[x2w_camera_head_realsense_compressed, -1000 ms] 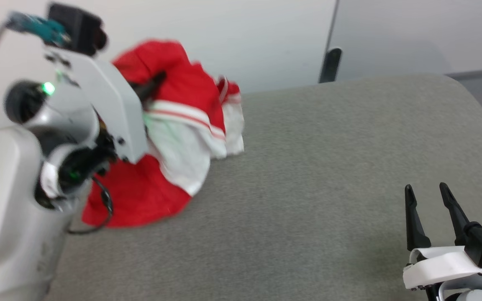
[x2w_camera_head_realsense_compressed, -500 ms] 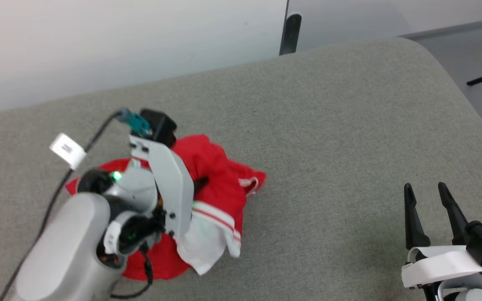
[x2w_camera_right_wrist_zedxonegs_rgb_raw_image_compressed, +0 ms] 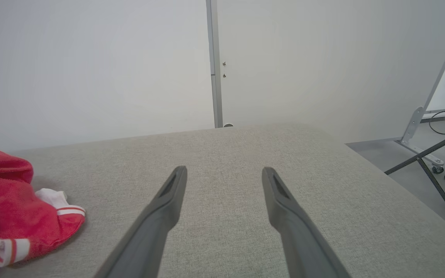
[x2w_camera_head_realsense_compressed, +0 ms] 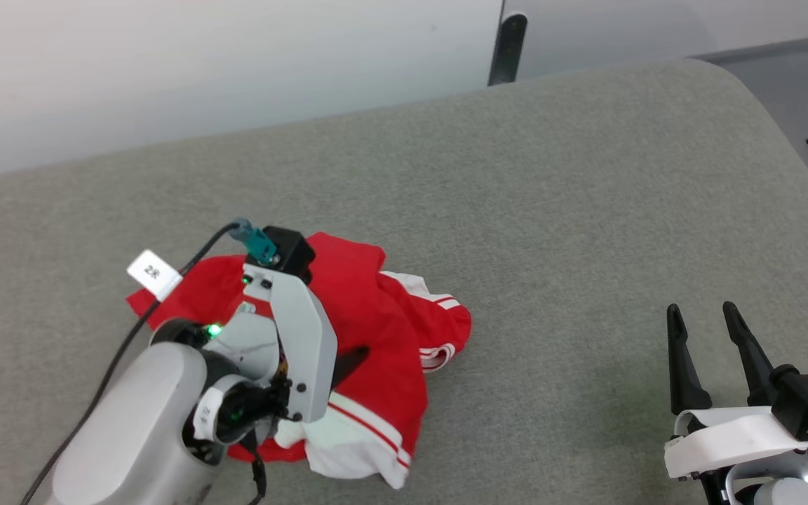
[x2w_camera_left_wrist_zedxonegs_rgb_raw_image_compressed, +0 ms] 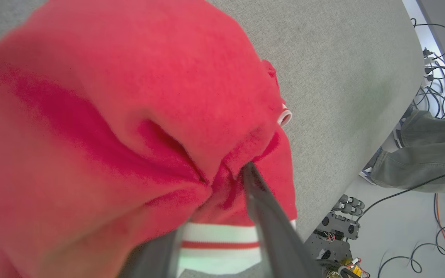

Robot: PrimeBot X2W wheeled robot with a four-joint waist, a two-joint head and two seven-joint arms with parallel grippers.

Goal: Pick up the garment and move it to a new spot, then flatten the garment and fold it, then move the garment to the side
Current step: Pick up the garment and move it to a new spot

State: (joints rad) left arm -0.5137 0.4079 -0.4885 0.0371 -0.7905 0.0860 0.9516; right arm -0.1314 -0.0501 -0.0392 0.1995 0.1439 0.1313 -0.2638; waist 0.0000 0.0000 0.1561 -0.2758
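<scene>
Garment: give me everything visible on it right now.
The garment is a bright red, soft-looking shirt with white sleeves and white-and-red stripe trim. It lies crumpled in a heap, neither flattened nor folded, on the gray fabric surface to the robot's left. The left gripper is over it, its fingers apart and poked into the red folds, one partly covered by cloth.

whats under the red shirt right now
The garment lies crumpled on the grey fabric surface, which shows beside and beyond it. Whatever is directly beneath the heap is covered by its folds.
</scene>
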